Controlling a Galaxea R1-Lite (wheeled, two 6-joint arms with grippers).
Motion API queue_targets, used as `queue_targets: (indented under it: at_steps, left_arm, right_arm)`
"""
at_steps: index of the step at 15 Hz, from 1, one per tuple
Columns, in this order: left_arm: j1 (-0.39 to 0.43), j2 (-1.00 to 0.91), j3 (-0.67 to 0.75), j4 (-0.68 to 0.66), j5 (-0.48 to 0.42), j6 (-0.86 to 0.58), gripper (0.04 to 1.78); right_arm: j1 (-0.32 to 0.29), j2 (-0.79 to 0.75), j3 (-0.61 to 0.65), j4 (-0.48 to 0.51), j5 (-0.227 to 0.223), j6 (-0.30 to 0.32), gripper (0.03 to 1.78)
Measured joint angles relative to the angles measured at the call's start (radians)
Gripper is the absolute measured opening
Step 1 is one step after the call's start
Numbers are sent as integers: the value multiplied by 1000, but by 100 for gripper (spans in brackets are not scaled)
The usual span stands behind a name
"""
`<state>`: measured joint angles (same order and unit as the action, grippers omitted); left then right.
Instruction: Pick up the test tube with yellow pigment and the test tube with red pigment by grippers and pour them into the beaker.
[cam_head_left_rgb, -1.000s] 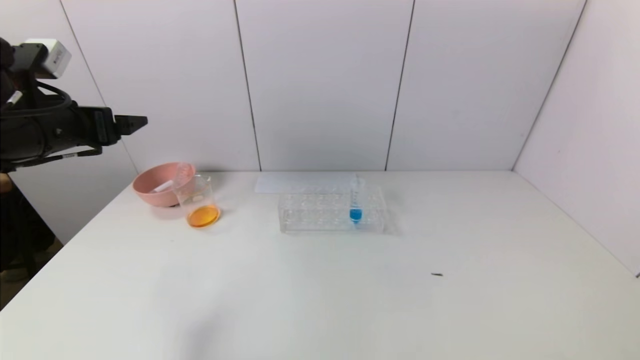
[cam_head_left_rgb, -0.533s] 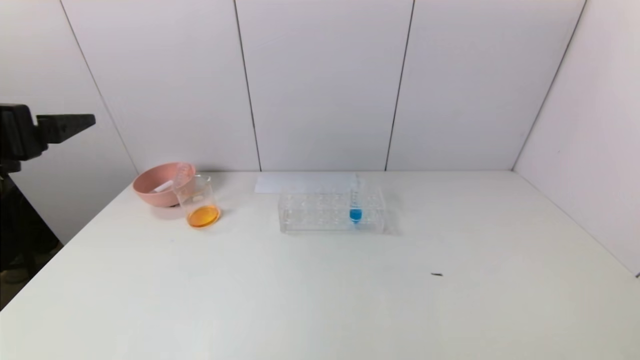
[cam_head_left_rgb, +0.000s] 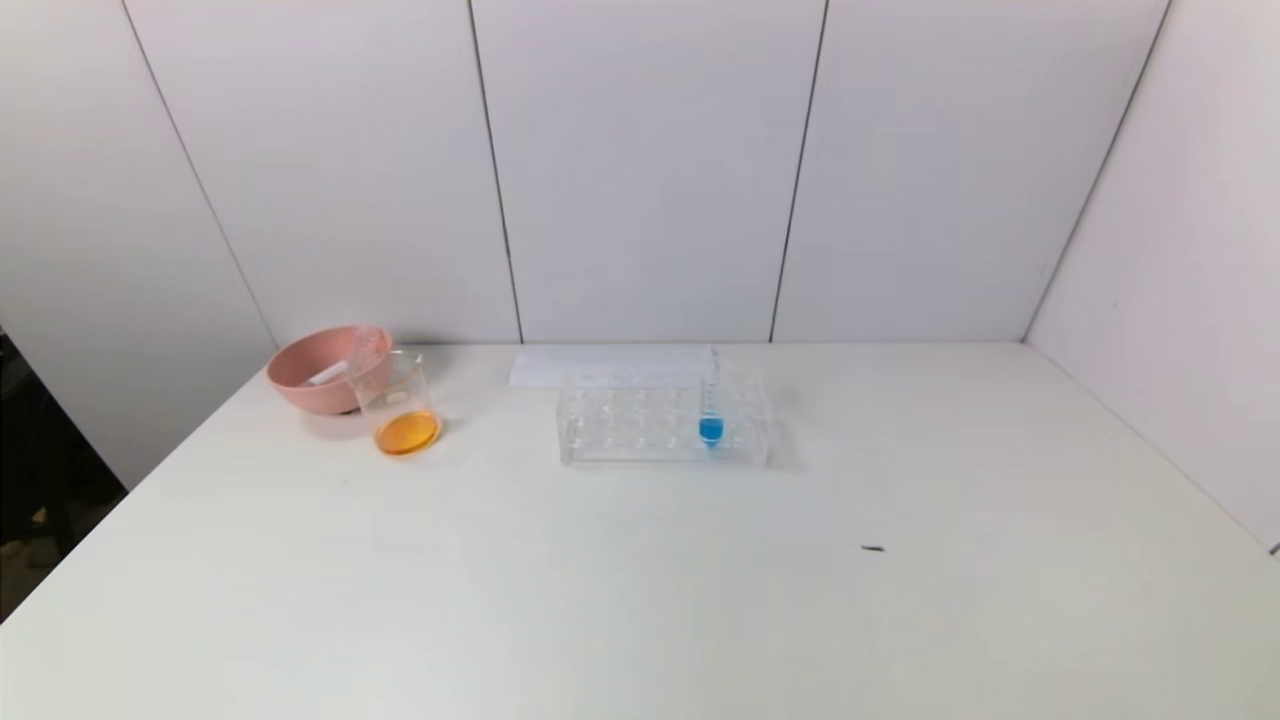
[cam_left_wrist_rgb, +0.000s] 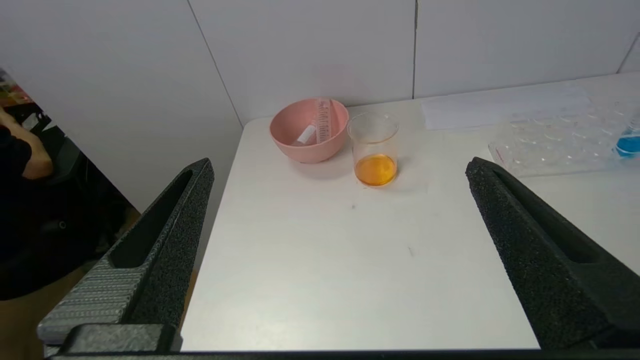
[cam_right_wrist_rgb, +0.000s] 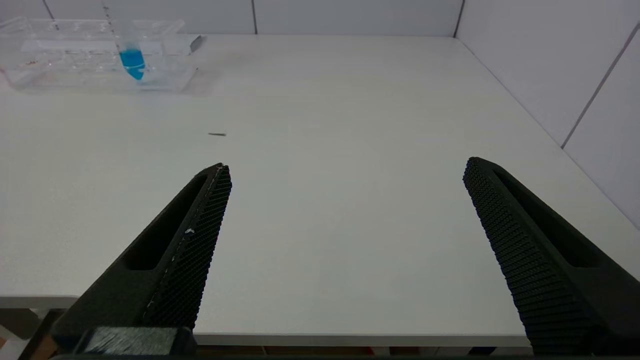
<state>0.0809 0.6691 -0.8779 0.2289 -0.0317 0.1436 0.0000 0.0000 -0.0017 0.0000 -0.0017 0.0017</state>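
Note:
The beaker (cam_head_left_rgb: 398, 400) (cam_left_wrist_rgb: 375, 150) stands at the table's back left with orange liquid in its bottom. No test tube with yellow pigment or test tube with red pigment is in view. A clear tube (cam_left_wrist_rgb: 323, 120) (cam_head_left_rgb: 365, 350) with no coloured liquid leans in the pink bowl (cam_head_left_rgb: 305, 385) (cam_left_wrist_rgb: 300, 147) just behind the beaker. My left gripper (cam_left_wrist_rgb: 338, 167) is open and empty, held back off the table's left front, well short of the beaker. My right gripper (cam_right_wrist_rgb: 347, 165) is open and empty over the near right edge. Neither shows in the head view.
A clear tube rack (cam_head_left_rgb: 640, 430) (cam_right_wrist_rgb: 75, 70) stands mid-table at the back and holds one tube with blue liquid (cam_head_left_rgb: 711, 415) (cam_right_wrist_rgb: 131, 57). A white sheet (cam_head_left_rgb: 600, 368) lies behind the rack. A small dark speck (cam_head_left_rgb: 874, 548) lies on the table's right half.
The left arm has drawn back to the left and gone out of the head view. Beaker, bowl and rack have not moved.

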Motion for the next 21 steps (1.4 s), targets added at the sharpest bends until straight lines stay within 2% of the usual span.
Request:
queue_targets:
  at_steps: [3,7,10,17,21]
  left_arm:
    - [0,-159,48,48,0,20,176]
    - [0,-331,131,41,-8,47,176]
    - [-3,-383,180,-51,-5,71,176]
    - [-51,-464,265,-64,2,71,176]
    - [-67,-553,397,-135,3,42,176]
  right_arm:
    - [0,0,0,0,0,0,170]
    - [0,0,0,0,0,0,170]
    - [0,0,0,0,0,0,170]
    - [0,0,0,0,0,0,170]
    - [0,0,0,0,0,0,170]
